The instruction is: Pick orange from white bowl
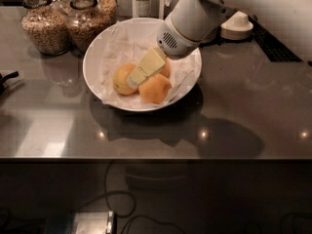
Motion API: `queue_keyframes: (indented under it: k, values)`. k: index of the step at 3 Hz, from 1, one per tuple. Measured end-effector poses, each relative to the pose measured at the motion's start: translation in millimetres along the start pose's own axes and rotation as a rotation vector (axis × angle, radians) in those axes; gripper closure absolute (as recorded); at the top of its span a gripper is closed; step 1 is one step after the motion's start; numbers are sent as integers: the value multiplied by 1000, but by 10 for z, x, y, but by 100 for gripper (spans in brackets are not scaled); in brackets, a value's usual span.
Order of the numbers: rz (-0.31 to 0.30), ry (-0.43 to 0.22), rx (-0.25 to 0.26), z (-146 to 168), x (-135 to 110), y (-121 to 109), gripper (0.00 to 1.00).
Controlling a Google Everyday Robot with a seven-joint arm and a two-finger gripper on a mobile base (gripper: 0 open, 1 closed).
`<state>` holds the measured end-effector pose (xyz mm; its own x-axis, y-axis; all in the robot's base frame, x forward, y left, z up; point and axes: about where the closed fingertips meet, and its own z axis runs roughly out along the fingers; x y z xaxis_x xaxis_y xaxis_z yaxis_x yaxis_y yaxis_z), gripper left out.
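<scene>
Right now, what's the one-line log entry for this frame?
stage: reaching | gripper: down in bowl, beside orange | orange: in bowl, not lifted | behind bowl: jars

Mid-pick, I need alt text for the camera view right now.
The robot's gripper reaches into a wide glossy white bowl lined with paper, its tip between a round deep-orange fruit and a paler, yellower fruit. Several glass grain jars stand behind the bowl.

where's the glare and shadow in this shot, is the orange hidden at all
Camera view: three small glints dot the counter near its front edge; a dark shadow spreads on it in front and right of the white bowl; the gripper, over the bowl, overlaps only the upper left edge of the orange; below the counter it's dim.
</scene>
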<state>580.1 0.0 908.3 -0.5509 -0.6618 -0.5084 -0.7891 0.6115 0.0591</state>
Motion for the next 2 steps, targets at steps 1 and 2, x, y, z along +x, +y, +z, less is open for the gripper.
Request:
queue_keyframes:
  k: [1,2]
  values:
    - [0,0,0,0,0,0,19]
    - [0,0,0,0,0,0,24]
